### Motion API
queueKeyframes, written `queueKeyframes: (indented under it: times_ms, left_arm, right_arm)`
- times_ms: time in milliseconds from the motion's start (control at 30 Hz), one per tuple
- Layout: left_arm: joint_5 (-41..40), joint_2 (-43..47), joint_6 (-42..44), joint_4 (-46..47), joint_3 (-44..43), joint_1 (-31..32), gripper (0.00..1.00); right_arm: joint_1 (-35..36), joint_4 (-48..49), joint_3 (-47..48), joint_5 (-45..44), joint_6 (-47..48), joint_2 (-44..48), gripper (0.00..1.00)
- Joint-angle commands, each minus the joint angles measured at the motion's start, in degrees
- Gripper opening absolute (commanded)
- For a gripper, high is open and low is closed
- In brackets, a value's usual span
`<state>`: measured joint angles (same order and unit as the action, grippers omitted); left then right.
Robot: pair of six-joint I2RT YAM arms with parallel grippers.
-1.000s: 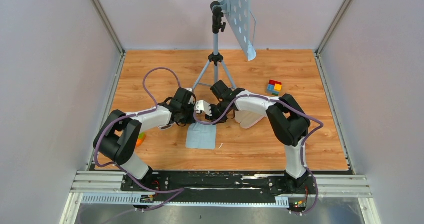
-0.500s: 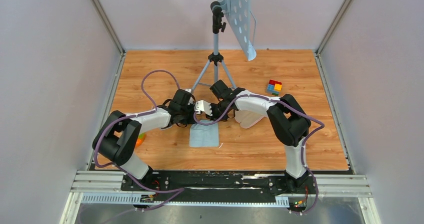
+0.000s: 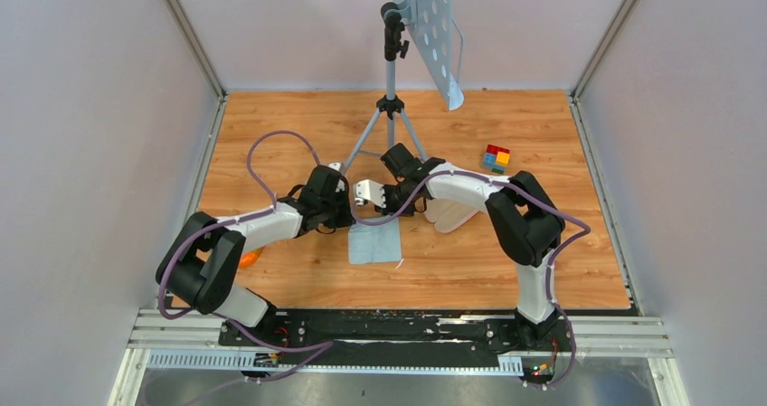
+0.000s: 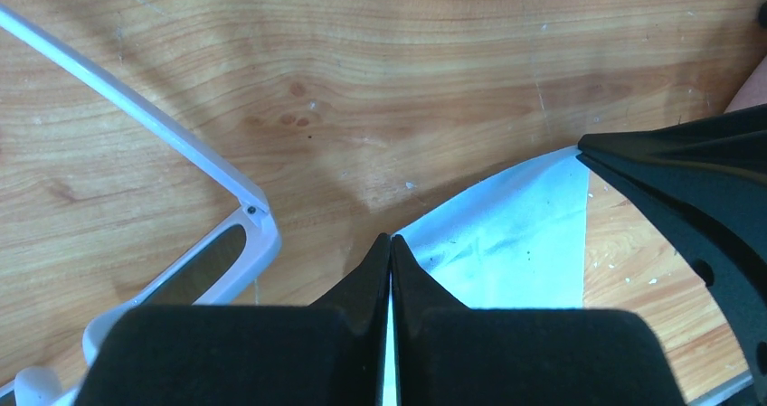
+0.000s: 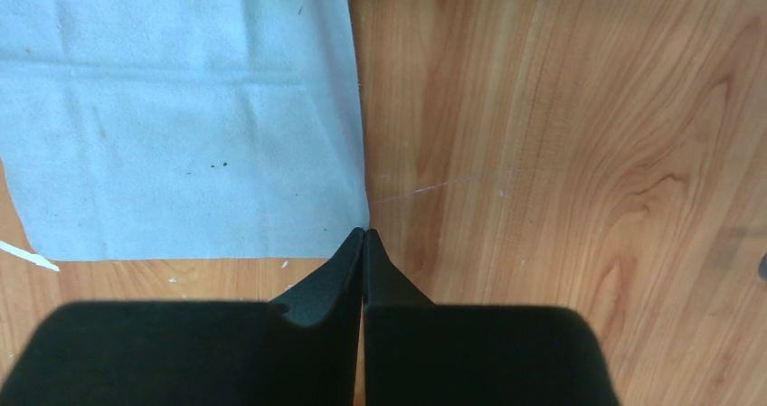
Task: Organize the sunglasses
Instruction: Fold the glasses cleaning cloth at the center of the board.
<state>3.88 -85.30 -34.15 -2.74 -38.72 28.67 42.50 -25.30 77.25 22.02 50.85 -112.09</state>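
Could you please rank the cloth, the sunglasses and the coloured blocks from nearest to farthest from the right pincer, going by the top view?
1. Cloth, its corner at the right pincer's tips.
2. Sunglasses, just to its left.
3. Coloured blocks, far right, towards the back wall.

My left arm [image 3: 262, 225] reaches toward two o'clock, my right arm [image 3: 461, 187] toward nine; left gripper [image 4: 390, 240] and right gripper [image 5: 364, 232] pinched closed, low.
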Motion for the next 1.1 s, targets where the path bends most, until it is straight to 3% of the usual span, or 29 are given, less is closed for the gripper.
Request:
queueKeyframes:
  times_ms: [0, 1067]
  left_arm:
    - [0.4, 1.8, -0.8, 2.5, 1.7, -0.4, 0.00]
    - [1.0, 6.2, 0.2, 1.4, 2.7, -0.4, 0.00]
  right_arm:
    - [1.2, -2.1, 0.1, -1.0, -0.2, 3.1, 0.02]
    - [4.0, 0.6, -5.6, -3.6, -4.1, 8.0, 0.00]
